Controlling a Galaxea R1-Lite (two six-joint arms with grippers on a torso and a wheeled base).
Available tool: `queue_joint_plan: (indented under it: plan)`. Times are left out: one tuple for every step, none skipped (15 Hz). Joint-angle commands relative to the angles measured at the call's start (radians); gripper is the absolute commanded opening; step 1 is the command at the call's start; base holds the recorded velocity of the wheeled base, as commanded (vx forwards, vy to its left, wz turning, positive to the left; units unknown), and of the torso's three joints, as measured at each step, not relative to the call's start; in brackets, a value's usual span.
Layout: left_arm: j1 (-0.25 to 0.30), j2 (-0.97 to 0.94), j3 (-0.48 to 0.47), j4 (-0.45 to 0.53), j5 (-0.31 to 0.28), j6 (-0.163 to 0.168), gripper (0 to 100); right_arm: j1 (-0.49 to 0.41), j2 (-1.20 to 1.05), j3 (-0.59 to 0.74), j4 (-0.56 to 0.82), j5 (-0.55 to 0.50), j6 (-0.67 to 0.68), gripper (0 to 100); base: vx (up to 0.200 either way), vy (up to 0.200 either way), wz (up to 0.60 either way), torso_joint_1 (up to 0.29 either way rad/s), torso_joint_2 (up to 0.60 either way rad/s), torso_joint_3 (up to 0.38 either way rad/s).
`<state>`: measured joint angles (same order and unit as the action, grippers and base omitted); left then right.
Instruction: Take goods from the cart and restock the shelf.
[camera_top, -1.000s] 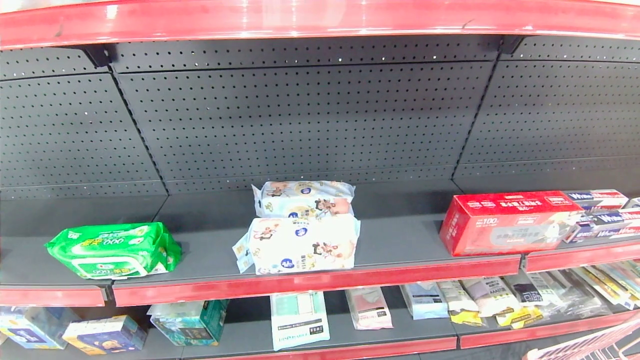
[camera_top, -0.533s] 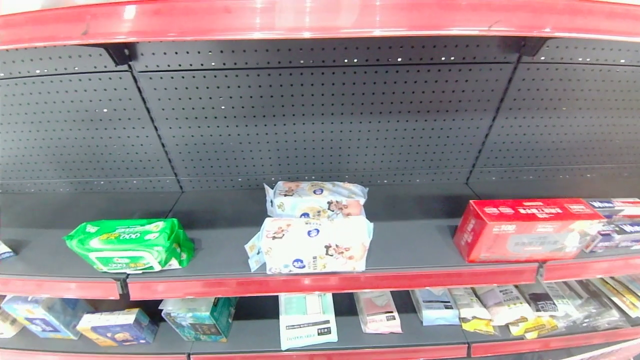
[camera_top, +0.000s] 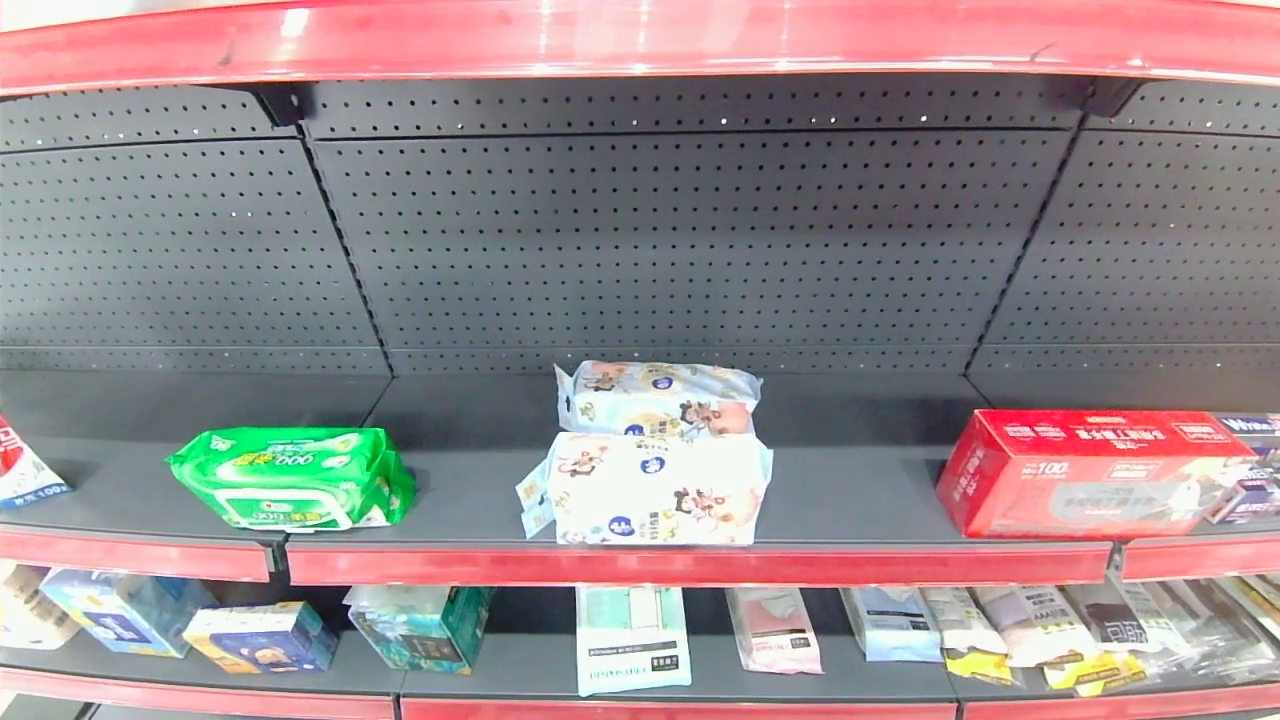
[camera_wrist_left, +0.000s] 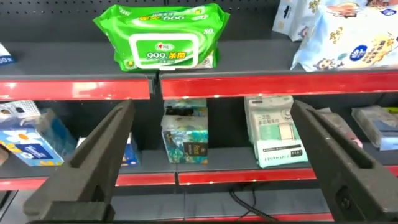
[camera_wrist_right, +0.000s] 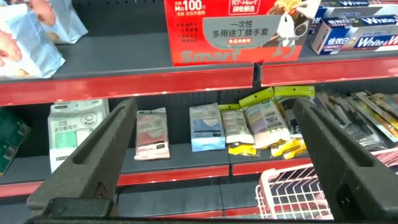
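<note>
**At the shelf: both grippers spread wide, cart corner peeking in**

Across the middle of the head view we've got the shelf (camera_top: 690, 563), with a red front lip and a dark pegboard panel (camera_top: 680, 240) behind it. Left of centre, a green wet-wipes pack (camera_top: 292, 478) lies flat near the front edge. Pretty much dead centre are two cartoon-print wipes packs. The front pack (camera_top: 655, 488) is right at the lip and the rear pack (camera_top: 657, 398) is just behind it. We can't tell whether they actually touch. Over at centre right a long red box (camera_top: 1090, 472) sits lengthwise along the edge, and the blue-and-white boxes (camera_wrist_right: 357, 34) are right beside it.

Along the bottom of the frame is the lower tier. From left to right we can make out a teal tissue box (camera_top: 420, 625), a white-and-green pouch (camera_top: 632, 640) and a pink pouch (camera_top: 772, 630). After those comes a row of small sachets (camera_top: 1000, 625) running toward the lower right corner.

For the arms, the left gripper (camera_wrist_left: 212, 106) has its two dark fingers well apart. It faces the green pack, with the teal box on the tier underneath. Same deal on the other side: the right gripper (camera_wrist_right: 214, 102) has its fingers spread wide, and it faces the red box and the pouches under it. A corner of the cart (camera_wrist_right: 292, 193), pink-and-white wire, shows in front of that lower tier between the right fingers.
</note>
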<state>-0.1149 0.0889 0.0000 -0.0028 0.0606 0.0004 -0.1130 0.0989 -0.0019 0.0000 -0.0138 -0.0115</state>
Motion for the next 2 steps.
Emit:
queue_joint_plan:
  plan:
    - [0.000,0.006,0.000,0.000,0.001,0.000,100,-0.001,0.001,0.000,0.000,0.000,-0.001,100,0.000,0.000,0.00,0.000,0.00,0.000]
    - [0.000,0.006,0.000,0.000,0.001,0.000,100,-0.002,0.001,-0.001,0.000,-0.003,0.001,100,0.000,0.000,0.00,0.000,0.00,0.000]
